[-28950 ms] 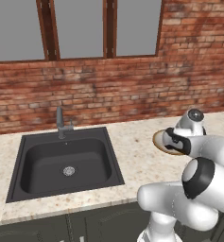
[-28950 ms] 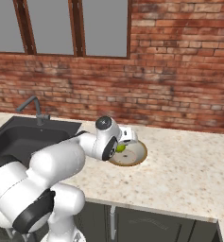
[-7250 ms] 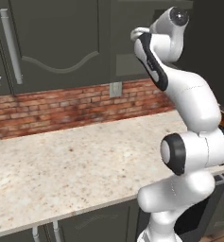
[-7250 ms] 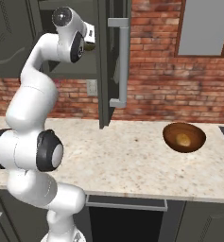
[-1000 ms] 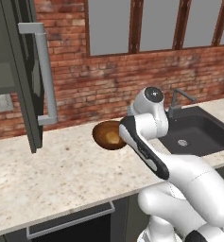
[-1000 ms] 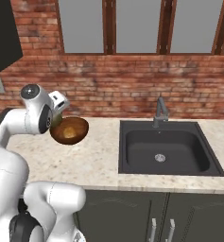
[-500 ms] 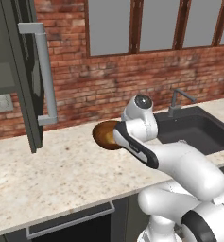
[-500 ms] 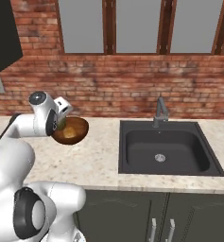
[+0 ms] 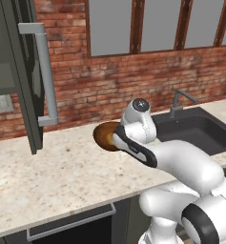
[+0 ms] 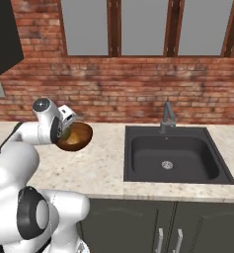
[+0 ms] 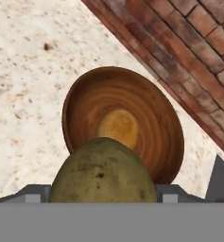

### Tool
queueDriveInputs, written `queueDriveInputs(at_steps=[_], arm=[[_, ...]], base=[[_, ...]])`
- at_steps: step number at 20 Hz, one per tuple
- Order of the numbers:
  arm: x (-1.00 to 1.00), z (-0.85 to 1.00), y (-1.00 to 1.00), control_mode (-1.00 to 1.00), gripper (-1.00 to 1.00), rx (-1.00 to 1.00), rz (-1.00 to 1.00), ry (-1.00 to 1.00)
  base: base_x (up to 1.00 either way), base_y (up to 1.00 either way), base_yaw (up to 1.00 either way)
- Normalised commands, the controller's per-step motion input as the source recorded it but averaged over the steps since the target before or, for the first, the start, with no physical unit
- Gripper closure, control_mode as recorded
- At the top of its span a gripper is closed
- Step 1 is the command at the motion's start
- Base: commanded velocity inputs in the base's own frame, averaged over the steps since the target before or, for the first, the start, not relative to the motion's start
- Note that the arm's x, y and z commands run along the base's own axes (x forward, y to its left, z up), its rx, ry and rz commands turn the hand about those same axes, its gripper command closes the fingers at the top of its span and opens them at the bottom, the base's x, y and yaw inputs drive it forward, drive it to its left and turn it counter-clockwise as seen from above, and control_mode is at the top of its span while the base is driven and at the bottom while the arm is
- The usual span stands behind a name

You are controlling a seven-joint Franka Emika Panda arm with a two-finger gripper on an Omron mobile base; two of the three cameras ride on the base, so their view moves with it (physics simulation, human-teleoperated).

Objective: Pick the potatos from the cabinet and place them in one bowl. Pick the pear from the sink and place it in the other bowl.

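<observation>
The olive-brown potato (image 11: 103, 172) sits between my gripper's (image 11: 104, 194) fingers, which are shut on it, just above the near rim of the dark-brown bowl (image 11: 149, 111). The golden-tan potato (image 11: 119, 126) lies at the bottom of that bowl. From the base, the bowl (image 9: 104, 135) (image 10: 79, 137) rests on the counter by the brick wall, with my hand right over it. The cabinet door (image 9: 20, 76) stands open at the left. The black sink (image 9: 196, 131) (image 10: 172, 157) lies to the right. The pear and the cream-white bowl are out of view.
The open cabinet door's long silver handle (image 9: 45, 71) juts out over the counter at the left. A grey faucet (image 10: 167, 116) stands behind the sink. The brick wall (image 11: 179, 42) runs close behind the bowl. A wall outlet (image 9: 3, 103) sits under the cabinet.
Within the last second my hand has swung left and down toward the dark-brown bowl with the olive-brown potato. Since the older frames the base has driven from the cabinet to here.
</observation>
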Motion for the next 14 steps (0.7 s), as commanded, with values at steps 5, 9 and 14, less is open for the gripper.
queueDriveInputs(at_steps=[5,9,14], arm=[[0.47,-0.18,0.0,-1.0,1.0,0.0,0.01,0.0],[0.38,-0.22,0.0,-1.0,1.0,0.0,0.01,0.0],[0.02,-0.01,0.0,-1.0,-1.0,0.0,0.0,0.0]], base=[[0.0,0.0,0.0],[0.0,0.0,0.0],[0.0,0.0,0.0]])
